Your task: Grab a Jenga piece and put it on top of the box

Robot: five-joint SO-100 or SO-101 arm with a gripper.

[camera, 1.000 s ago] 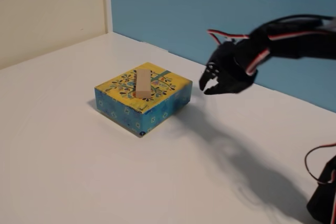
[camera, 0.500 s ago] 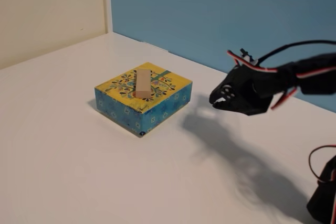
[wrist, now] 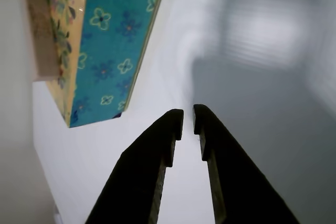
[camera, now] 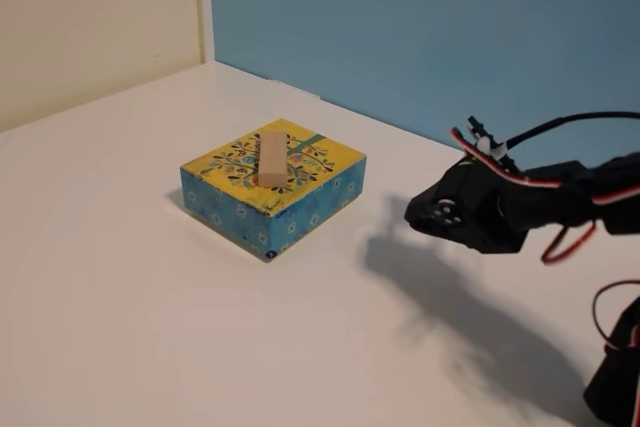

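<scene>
Tan wood, the Jenga piece (camera: pixel 272 158) lies flat on the yellow top of the box (camera: pixel 300 202), on the white surface (camera: pixel 120 297). Well to the right in the fixed view, the gripper (wrist: pixel 188 119) hovers empty, jaws nearly closed.

Jenga piece (camera: pixel 272 157) lies on box (camera: pixel 300 202), mid-table (camera: pixel 120 277); gripper (camera: pixel 415 219) right of box, apart.
</scene>
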